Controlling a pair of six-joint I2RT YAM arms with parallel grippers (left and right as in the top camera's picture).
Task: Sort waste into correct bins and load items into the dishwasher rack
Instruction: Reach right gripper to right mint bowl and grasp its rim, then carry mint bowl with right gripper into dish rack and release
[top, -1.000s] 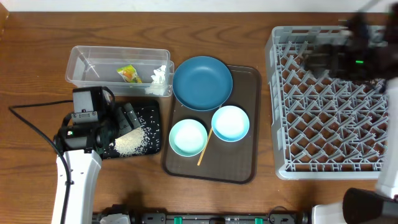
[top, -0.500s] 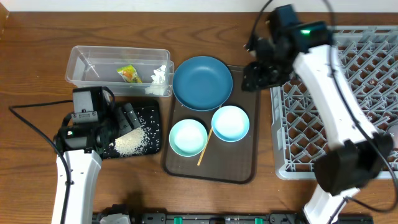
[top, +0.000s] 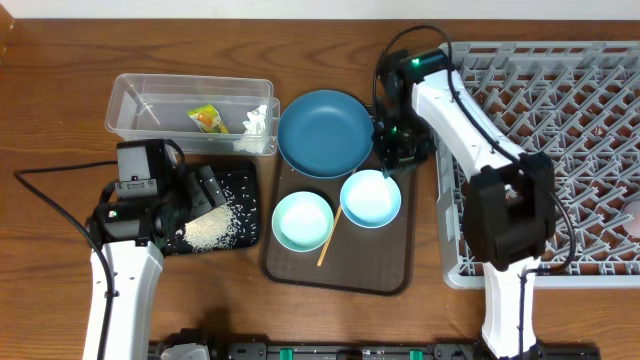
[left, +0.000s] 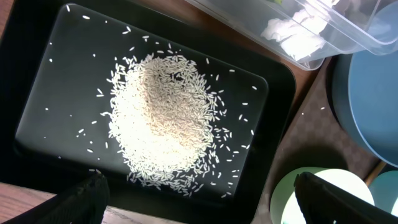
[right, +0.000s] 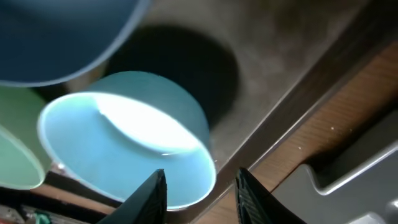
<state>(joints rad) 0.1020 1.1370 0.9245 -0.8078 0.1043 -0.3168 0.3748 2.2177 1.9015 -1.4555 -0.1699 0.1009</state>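
So the R gripper (right: 199, 180) hung with jaws apart over the far rim of the light blue bowl (top: 371, 198) on the brown tray (top: 390, 270). Just left sat the mint bowl (top: 302, 220), chopstick (top: 329, 240) between the 2; dark blue dish (top: 325, 132) farther back. Rack (top: 585, 130) stood right. L gripper (left: 199, 186), also spread wide, hovered over rice (left: 165, 121) in the black tray (left: 56, 68); wrapper (top: 207, 118) & tissue (top: 258, 120) lay in the clear tub (top: 130, 100).

The grey plastic lattice crate (top: 580, 130) stands rightmost. Left of it, the flat brown tray (top: 390, 255) carries the dark blue dish (top: 325, 132) at the back, the pale mint bowl (top: 302, 220) front left, the light blue bowl (top: 370, 200) front right, the wooden chopstick (top: 327, 243) between them. Further left, the clear plastic tub (top: 140, 105), holding the yellow-orange wrapper (top: 207, 118) and white tissue (top: 257, 120), sits behind the black tray (top: 247, 200) of white rice grains (top: 212, 231).
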